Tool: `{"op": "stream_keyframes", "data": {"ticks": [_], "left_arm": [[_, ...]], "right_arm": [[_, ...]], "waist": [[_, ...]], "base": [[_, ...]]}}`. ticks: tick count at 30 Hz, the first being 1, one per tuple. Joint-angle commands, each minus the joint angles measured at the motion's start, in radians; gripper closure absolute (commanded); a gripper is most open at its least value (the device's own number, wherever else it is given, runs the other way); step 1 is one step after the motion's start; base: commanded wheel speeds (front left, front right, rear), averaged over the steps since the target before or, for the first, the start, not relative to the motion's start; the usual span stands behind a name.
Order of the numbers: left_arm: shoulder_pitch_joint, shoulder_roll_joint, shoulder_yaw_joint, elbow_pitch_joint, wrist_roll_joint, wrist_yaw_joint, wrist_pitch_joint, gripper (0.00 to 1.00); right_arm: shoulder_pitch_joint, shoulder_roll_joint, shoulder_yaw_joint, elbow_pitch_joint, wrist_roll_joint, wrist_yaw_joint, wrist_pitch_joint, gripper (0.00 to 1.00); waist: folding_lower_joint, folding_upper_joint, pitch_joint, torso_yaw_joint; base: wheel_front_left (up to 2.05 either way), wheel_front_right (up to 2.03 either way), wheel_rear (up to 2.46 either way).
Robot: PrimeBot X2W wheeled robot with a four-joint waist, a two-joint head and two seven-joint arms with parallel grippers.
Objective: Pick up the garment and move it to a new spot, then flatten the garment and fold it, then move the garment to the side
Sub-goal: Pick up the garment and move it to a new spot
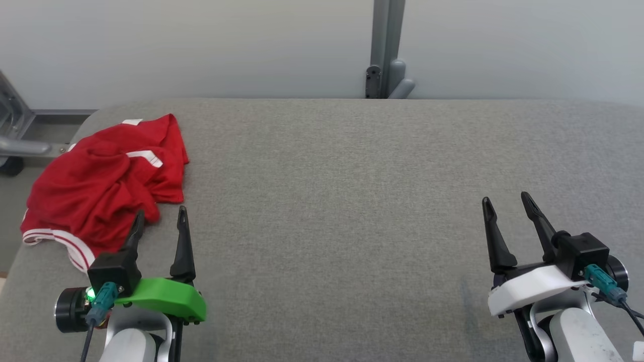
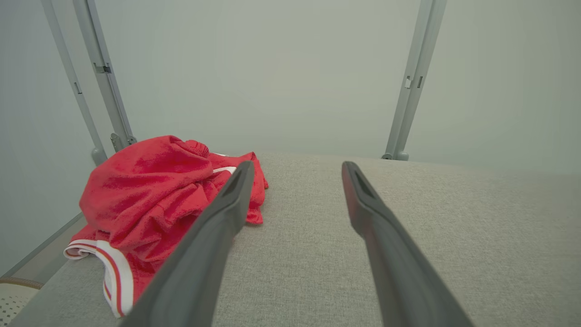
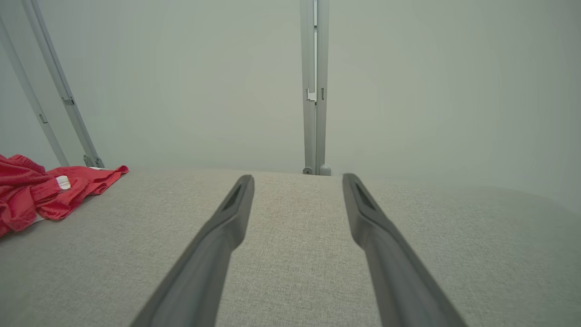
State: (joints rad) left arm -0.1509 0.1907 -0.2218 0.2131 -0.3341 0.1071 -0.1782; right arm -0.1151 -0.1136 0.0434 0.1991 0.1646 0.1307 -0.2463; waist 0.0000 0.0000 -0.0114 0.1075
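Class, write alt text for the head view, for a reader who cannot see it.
A crumpled red garment with white trim lies at the left edge of a grey table. The left gripper, open and empty, is close beside its near end; the right gripper, also open and empty, is far to the right.

Work surface: wide table (image 1: 352, 211) covered in grey woven fabric, with rounded corners; its far edge runs along the wall. Wall (image 1: 201, 45): plain, pale grey-white, unmarked. An upright grey metal post (image 1: 387, 40) stands against the wall behind the table's middle, with a small bracket (image 1: 373, 81) at its foot. Slanted grey metal struts (image 1: 15, 113) stand off the table's left end, above a strip of floor (image 1: 12, 196). Light is even and diffuse, shadows soft.
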Motion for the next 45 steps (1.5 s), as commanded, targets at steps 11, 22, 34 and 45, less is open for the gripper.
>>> {"op": "stream_keyframes", "data": {"ticks": [11,22,34,45], "left_arm": [[0.014,0.019,0.024,-0.007,-0.021,0.026,-0.012,0.00],[0.019,0.024,0.029,-0.010,-0.038,0.032,-0.018,0.00],[-0.001,0.022,0.016,-0.010,-0.044,0.034,-0.019,0.00],[-0.106,0.014,0.021,-0.019,-0.056,0.015,-0.043,0.00]], "right_arm": [[-0.019,0.005,0.032,-0.018,0.010,0.000,0.005,0.00],[-0.031,0.015,0.046,-0.016,0.009,0.000,0.003,0.00],[-0.030,0.009,0.046,-0.009,0.015,0.000,0.008,0.00],[-0.065,-0.010,0.063,-0.046,0.005,0.000,0.034,0.00]], "waist": [[0.0000,0.0000,0.012,0.276],[0.0000,0.0000,0.015,0.351],[0.0000,0.0000,0.016,0.360],[0.0000,0.0000,0.090,0.316]], "base": [[0.00,0.00,0.00],[0.00,0.00,0.00],[0.00,0.00,0.00],[0.00,0.00,0.00]]}}
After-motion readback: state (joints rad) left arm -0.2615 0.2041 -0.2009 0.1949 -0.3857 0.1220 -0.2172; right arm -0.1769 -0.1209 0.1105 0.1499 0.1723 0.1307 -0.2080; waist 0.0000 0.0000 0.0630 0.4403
